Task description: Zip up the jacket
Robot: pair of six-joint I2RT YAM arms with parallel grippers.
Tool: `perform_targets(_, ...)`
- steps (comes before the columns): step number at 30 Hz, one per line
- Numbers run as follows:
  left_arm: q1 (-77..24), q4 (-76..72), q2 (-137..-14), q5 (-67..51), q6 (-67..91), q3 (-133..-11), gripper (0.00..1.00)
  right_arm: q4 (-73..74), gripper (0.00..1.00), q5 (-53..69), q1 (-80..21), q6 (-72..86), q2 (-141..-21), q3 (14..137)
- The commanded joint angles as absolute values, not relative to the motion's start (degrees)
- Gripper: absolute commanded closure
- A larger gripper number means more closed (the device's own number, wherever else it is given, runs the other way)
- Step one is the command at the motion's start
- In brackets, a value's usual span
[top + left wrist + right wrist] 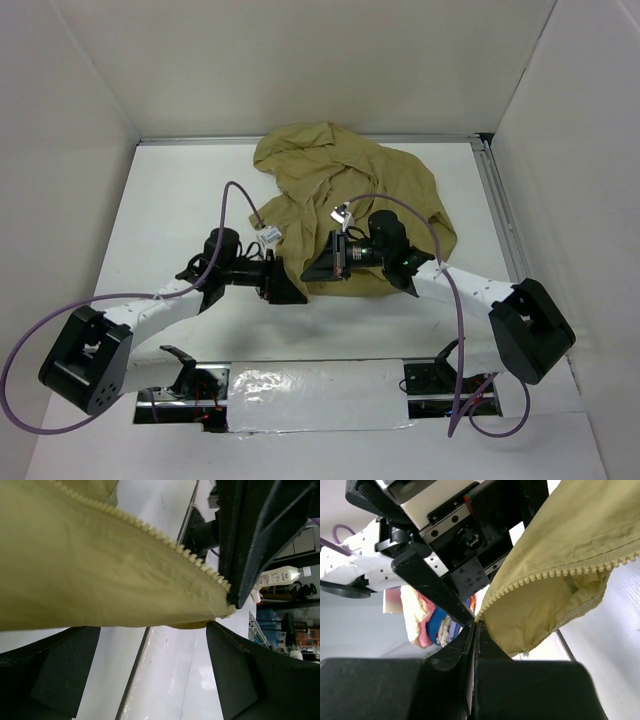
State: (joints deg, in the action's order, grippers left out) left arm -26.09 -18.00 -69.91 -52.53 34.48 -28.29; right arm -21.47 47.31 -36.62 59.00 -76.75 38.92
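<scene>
Looking from overhead: the jacket is a crumpled khaki heap on the white table, with both claws parked close together at the jacket's near edge. Can't read either claw's fingers from up there.
left claw: sits at the jacket's near-left edge, spread as wide as it goes and holding nothing. Only its own cam shows both fingers well apart, with the jacket's zipper edge stretched across just past their tips. Can't tell if the cloth touches them.
zipper teeth: pale, running along that jacket edge. You can't make them out from overhead, but they're crisp in both wrist cams.
right claw: just right of the left claw at the jacket's near edge, fully closed and pinching the very end of the toothed edge. Its cam shows the cloth hanging off the pinch, up and to the right, with the left claw's body right behind the jacket's corner. The left cam catches the same pinch from the other side.
</scene>
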Motion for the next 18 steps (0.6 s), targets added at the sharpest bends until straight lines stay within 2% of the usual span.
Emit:
perform_targets(1,-26.54,-27.24,-69.87,-56.77,31.82,-30.15,0.01,-26.62,1.0,49.22,-36.3,60.9,-76.82,38.85)
perform_targets(6,-27.16,-35.57,-70.57,-60.11,31.91,-29.36,0.01,-27.77,1.0,49.22,-36.12,61.78,-78.75,39.46)
perform_targets(8,-27.77,-35.95,-70.84,-60.12,31.64,-30.14,0.06,-28.39,1.0,49.13,-36.12,62.14,-79.8,39.72)
perform_targets(11,-28.91,-34.89,-71.28,-60.29,29.45,-31.99,0.22,-28.3,1.0,48.87,-36.12,61.96,-81.03,40.34)
perform_targets(12,-29.18,-34.98,-71.28,-60.21,29.01,-32.25,0.34,-28.47,1.0,48.95,-35.95,61.96,-81.21,40.43)
perform_targets(14,-29.62,-34.28,-71.19,-59.68,28.57,-32.43,0.5,-28.48,1.0,48.87,-35.6,61.88,-81.3,40.69)
perform_targets(15,-29.62,-34.02,-70.84,-59.5,28.39,-32.34,0.66,-27.61,1.0,48.78,-35.16,61.7,-81.21,40.78)
perform_targets(17,-29.62,-33.14,-70.58,-58.28,28.74,-31.99,0.89,-25.24,1.0,48.34,-34.89,60.3,-80.51,41.22)
perform_targets(18,-29.62,-32.96,-69.97,-58.27,28.57,-31.56,0.9,-24.44,1.0,48.08,-34.46,59.77,-80.33,41.22)
